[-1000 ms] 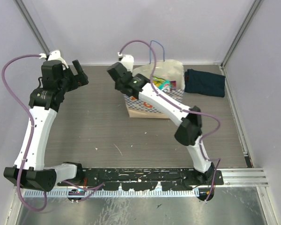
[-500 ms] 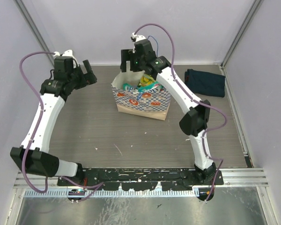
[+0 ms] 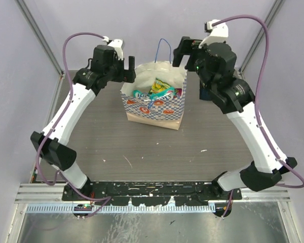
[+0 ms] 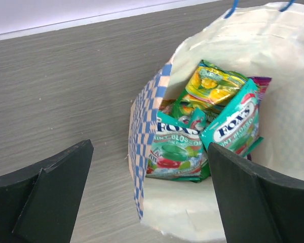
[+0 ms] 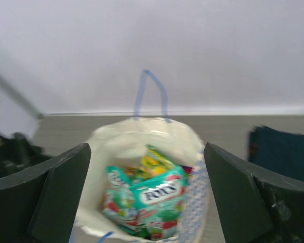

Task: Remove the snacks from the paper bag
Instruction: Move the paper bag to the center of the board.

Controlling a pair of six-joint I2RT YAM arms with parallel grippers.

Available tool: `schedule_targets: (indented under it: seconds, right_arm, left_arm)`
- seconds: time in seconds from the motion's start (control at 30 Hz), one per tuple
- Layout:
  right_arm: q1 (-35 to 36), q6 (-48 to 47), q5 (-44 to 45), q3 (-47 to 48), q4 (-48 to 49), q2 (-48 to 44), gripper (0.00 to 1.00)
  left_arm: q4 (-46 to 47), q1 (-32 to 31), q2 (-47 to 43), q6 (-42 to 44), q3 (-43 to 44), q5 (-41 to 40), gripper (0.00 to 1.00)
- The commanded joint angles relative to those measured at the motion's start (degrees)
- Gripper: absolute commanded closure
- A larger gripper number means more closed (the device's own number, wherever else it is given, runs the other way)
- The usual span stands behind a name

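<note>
— On the table (image 3: 106, 131), toward the back, the paper bag (image 3: 154, 107) now stands upright with its mouth open. What changed?
— The right hand (image 3: 185, 50) has swung clear and the left hand (image 3: 128, 71) has moved in to the rim. Both are spread wide and empty. The snacks (image 3: 159, 90) are not yet out of the bag.

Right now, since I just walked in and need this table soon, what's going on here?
Two robot arms are working on a paper bag that stands open on the table. The snacks are all inside it, and none has been taken out yet. The left claw and right claw hover open at either side of the bag's mouth, holding nothing.
</note>
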Motion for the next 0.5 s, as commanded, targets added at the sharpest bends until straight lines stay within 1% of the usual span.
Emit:
schedule_targets:
  seconds: [0.0,0.13,0.27,0.3,0.37,0.47]
  right_arm:
    - [-3.62,-1.81,9.37,-4.15,-9.76,6.19,0.0]
    - [-6.29,-2.14,10.14,-5.15,-9.36,10.11,0.0]
    - [-8.22,-2.57,7.21,-2.62,-10.2,15.3,0.0]
    - [-8.45,-2.65,7.43,-1.49,-11.08,16.56,0.0]
    - [-8.72,-2.84,8.22,-0.77,-12.59,18.6,0.0]
    - [-9.21,-2.65,9.6,-1.83,-13.64,19.72,0.0]
  left_arm:
    - [1.78,0.06,5.17,4.63,5.48,-2.42,0.02]
    - [-0.02,-0.58,10.54,7.19,10.79,-6.1,0.02]
    - [-2.49,-0.62,15.02,8.21,15.02,-5.92,0.01]
    - [-3.16,-0.68,15.84,8.46,15.88,-6.05,0.0]
    - [-4.61,-0.63,17.31,8.92,17.19,-6.63,0.01]
    - [-6.09,-0.63,18.33,9.65,18.16,-6.87,0.03]
